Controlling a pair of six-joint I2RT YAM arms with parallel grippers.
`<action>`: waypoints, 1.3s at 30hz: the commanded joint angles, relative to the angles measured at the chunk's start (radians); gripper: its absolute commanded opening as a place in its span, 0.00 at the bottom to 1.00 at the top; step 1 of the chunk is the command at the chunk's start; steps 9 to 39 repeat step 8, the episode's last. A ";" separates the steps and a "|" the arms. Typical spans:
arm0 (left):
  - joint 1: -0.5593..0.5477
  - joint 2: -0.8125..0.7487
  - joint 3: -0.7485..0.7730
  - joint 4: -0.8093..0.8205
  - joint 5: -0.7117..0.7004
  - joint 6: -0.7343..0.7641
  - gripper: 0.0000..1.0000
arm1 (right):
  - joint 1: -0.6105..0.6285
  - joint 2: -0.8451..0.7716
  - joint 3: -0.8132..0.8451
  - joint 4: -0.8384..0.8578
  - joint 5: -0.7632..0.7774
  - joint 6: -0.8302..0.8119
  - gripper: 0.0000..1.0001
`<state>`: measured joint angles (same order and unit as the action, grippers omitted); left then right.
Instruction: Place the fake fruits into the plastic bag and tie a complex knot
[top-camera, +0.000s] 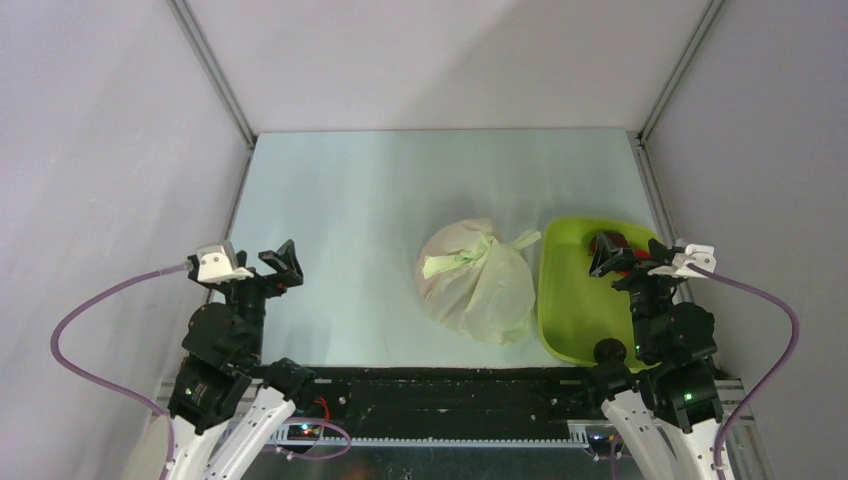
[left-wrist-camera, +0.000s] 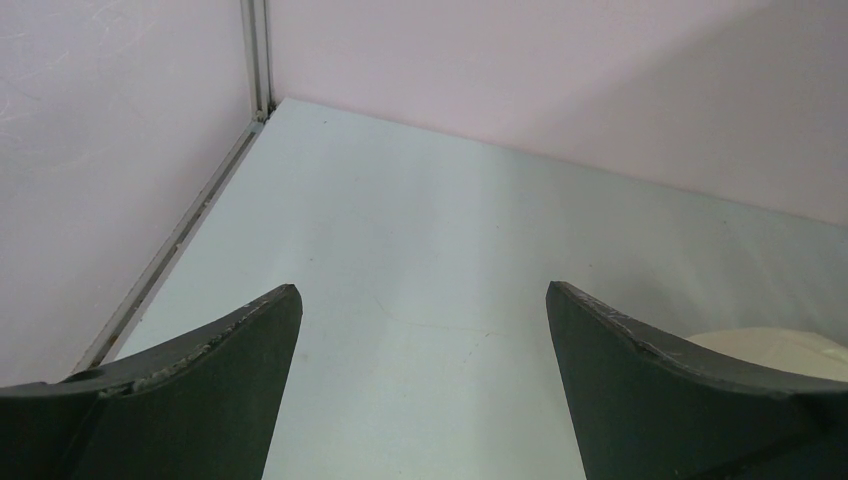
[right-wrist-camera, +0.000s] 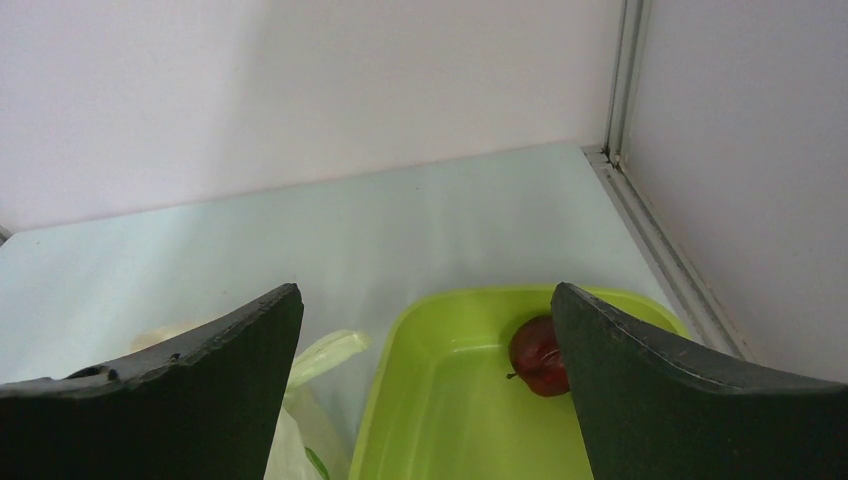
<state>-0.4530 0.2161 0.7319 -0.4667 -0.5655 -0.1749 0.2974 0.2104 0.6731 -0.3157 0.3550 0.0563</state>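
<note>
The bag (top-camera: 478, 290) is lying tied in the middle of the top view on the table (top-camera: 340, 220). Its knot (top-camera: 486, 246) is sitting on top, with one tail pointing left and one to the upper right. The tray (top-camera: 570, 320) is lying just right of the bag. One red fruit (right-wrist-camera: 538, 357) is sitting at the tray's far end, outside the bag. The left gripper (left-wrist-camera: 420, 300) is hovering at the left of the top view with its jaws spread wide, holding nothing. The right gripper (right-wrist-camera: 425, 300) is hanging over the tray's right side, also spread wide and empty.
</note>
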 joint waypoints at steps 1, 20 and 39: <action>0.004 -0.007 0.004 0.027 -0.024 0.011 0.99 | 0.005 0.001 0.003 0.033 0.007 -0.020 0.99; 0.004 0.001 0.003 0.021 -0.030 0.004 0.99 | 0.008 0.003 0.003 0.035 0.003 -0.020 0.99; 0.004 0.001 0.003 0.021 -0.030 0.004 0.99 | 0.008 0.003 0.003 0.035 0.003 -0.020 0.99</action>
